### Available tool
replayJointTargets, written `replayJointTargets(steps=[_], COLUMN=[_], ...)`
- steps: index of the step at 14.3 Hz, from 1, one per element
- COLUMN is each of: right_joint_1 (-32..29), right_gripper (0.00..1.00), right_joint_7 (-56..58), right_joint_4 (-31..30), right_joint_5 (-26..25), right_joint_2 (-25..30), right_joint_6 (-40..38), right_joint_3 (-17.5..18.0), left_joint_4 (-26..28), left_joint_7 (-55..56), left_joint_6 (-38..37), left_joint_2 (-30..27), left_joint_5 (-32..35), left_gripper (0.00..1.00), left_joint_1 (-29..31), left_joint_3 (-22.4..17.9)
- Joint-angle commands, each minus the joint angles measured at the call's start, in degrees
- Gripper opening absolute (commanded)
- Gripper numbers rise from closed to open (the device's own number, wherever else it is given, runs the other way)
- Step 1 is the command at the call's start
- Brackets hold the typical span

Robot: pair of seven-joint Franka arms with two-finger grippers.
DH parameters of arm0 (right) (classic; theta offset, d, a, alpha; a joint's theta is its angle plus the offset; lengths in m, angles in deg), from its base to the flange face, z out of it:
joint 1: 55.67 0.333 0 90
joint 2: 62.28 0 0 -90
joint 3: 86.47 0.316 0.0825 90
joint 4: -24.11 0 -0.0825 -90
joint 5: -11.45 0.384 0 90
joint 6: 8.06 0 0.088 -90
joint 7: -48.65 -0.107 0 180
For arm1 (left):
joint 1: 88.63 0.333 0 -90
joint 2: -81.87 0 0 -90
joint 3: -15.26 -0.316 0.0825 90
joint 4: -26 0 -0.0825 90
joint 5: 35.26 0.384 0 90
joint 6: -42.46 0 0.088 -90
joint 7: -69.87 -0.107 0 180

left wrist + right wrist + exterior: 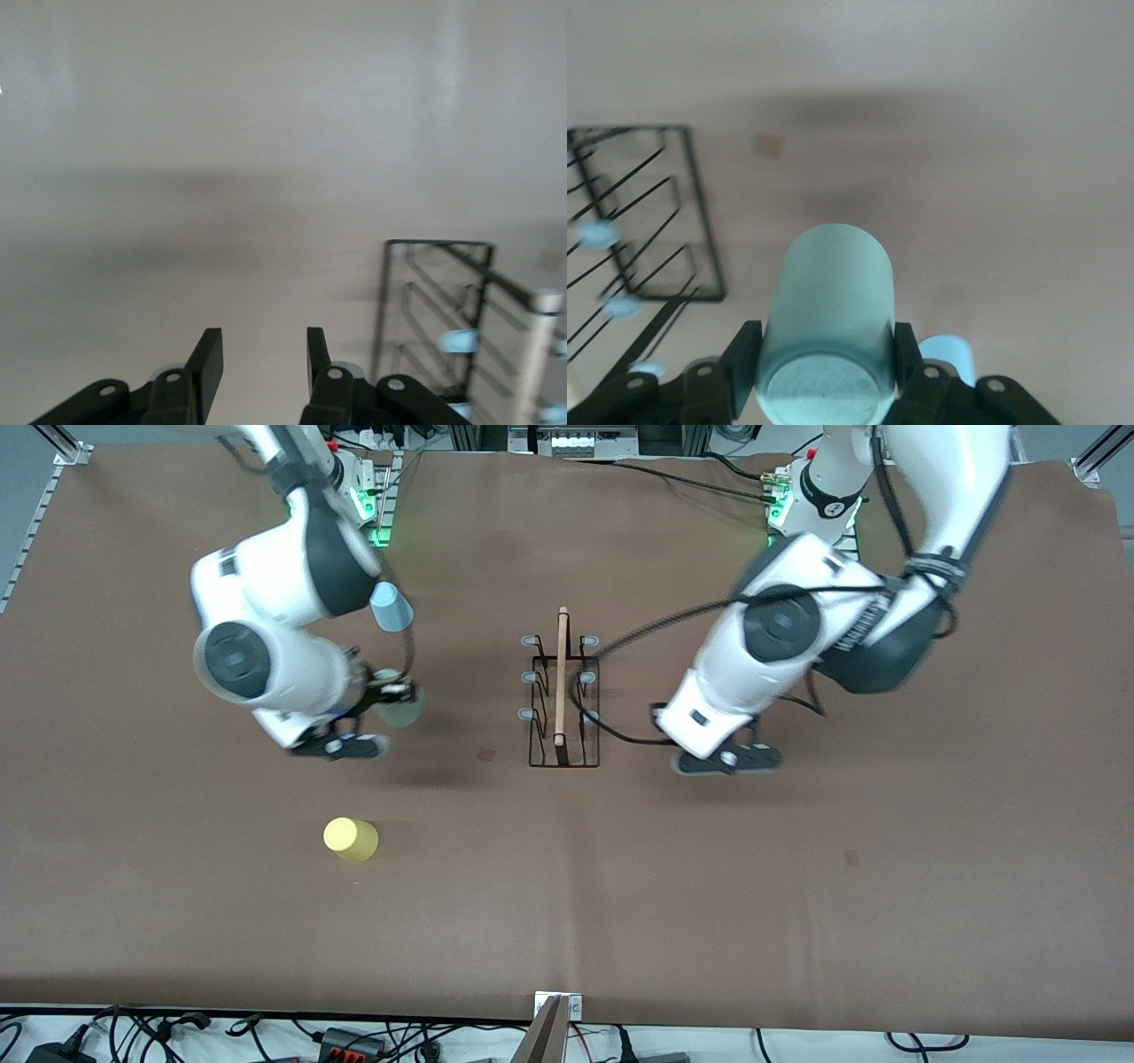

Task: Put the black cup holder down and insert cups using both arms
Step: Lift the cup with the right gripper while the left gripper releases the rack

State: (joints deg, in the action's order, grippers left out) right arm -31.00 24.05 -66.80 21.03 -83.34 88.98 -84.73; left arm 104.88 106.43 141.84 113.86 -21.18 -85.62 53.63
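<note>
- Left of centre in the front view, the mint green cup (400,704) is clamped between the jaws of the right gripper (824,367), well above the table.
- Light, thin and smooth plastic is judged likely; a gentle squeeze across the tapered wall is advised.
- At frame centre, the black cup holder (563,691) is seen with every prong bare.
- Lower left, the yellow cup (351,839) is left standing; the blue cup (391,607) is seen upper left.
- Beside the rack, the left gripper (264,365) is held partly open, empty.

Thin black wire rack with light wooden rod (562,687) mid-table. Right gripper (390,691) grips pale mint green plastic cup (400,705). Light blue plastic cup (391,607) beside right arm. Yellow plastic cup (351,839) nearest camera. Left gripper (660,713) just beside rack, fingers hidden.
</note>
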Motion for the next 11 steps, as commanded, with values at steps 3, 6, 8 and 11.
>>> replayJointTargets(steps=[3, 6, 8, 11], right_joint_1=[12.23, 14.44, 15.67, 16.37], right_gripper=[0.26, 0.27, 0.27, 0.27], right_joint_7=[-9.84, -10.38, -10.38, -10.30], right_joint_4=[0.56, 0.47, 0.47, 0.47], right_joint_5=[1.15, 5.53, 5.81, 5.55], right_joint_2=[-0.29, -0.73, -0.82, -2.40], right_joint_6=[0.08, 0.34, 0.34, 0.43], right_joint_3=[-0.42, -0.42, -0.42, -0.42], left_joint_4=[0.75, 4.52, 6.98, 7.60], left_joint_7=[-13.16, -21.49, -27.39, -28.73], left_joint_6=[-6.29, -8.66, -10.07, -15.69], left_joint_2=[-5.59, -13.15, -18.42, -24.06], left_joint_5=[-2.56, -6.15, -10.72, -11.80], left_gripper=[0.49, 0.49, 0.58, 0.59], left_joint_1=[6.13, 5.95, 5.52, 5.17], left_joint_3=[-1.45, -9.34, -16.81, -22.36])
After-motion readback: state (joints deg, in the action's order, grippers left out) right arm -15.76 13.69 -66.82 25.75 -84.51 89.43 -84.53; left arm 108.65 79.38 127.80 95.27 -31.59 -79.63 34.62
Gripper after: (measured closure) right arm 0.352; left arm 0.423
